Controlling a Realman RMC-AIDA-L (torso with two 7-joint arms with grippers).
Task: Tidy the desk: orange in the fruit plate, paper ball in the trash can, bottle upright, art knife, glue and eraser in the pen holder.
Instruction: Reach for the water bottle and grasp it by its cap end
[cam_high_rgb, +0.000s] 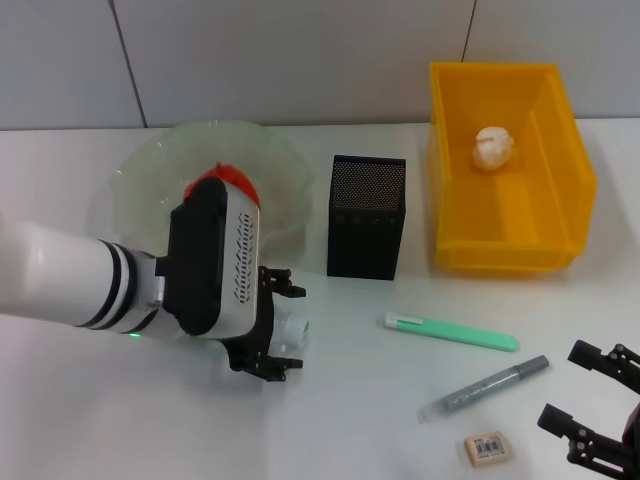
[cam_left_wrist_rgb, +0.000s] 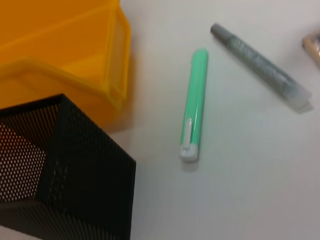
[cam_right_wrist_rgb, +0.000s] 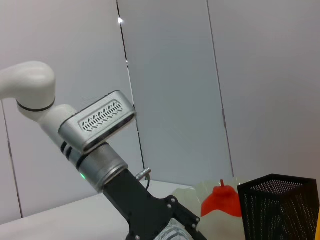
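The left gripper (cam_high_rgb: 272, 325) is seen at lower left of the head view, its black fingers open around the bottle (cam_high_rgb: 292, 331), of which only a white end shows. The orange (cam_high_rgb: 228, 178) is partly seen in the fruit plate (cam_high_rgb: 150, 170) behind the arm. The paper ball (cam_high_rgb: 493, 147) lies in the trash can (cam_high_rgb: 560, 180) at upper right. The pen holder (cam_high_rgb: 366, 217) stands at centre. A green pen (cam_high_rgb: 452, 331), a grey marker (cam_high_rgb: 484, 388) and the eraser (cam_high_rgb: 489, 448) lie at lower right, near the spread-open, empty right gripper (cam_high_rgb: 590, 398).
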